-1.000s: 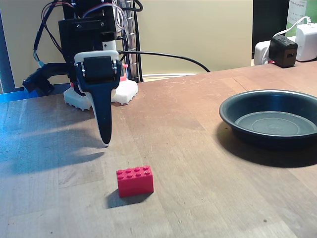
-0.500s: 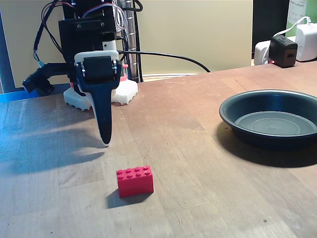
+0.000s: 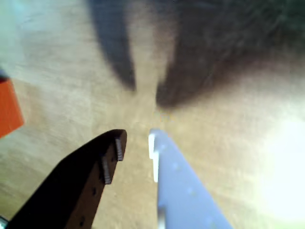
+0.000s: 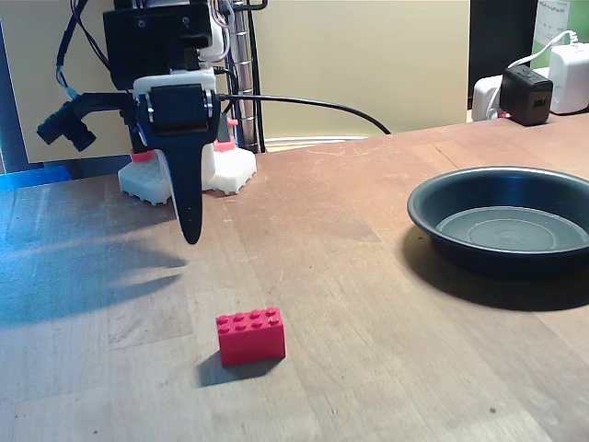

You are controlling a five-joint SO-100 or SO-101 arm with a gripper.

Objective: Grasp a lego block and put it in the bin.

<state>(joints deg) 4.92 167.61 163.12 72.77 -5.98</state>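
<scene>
The red lego block (image 4: 250, 335) lies studs-up on the wooden table, near the front, with nothing touching it. My gripper (image 4: 190, 236) hangs point-down above the table, behind the block and slightly left of it. In the wrist view the gripper (image 3: 136, 140) has a narrow gap between the black finger (image 3: 95, 176) and the pale finger (image 3: 178, 186), with bare wood between them. A corner of the lego block (image 3: 7, 107) shows at the left edge of that view. The bin (image 4: 488, 258), a shallow dark round pan, sits at the right and holds nothing.
The arm's white base (image 4: 230, 170) and a metal post stand at the back left, with a black cable (image 4: 313, 103) running right along the table's back edge. Chargers and plugs (image 4: 529, 87) sit at the back right. Bare wood lies between the block and the pan.
The arm has risen, so the gripper tip hangs higher above the table than before. The block and the pan have not moved.
</scene>
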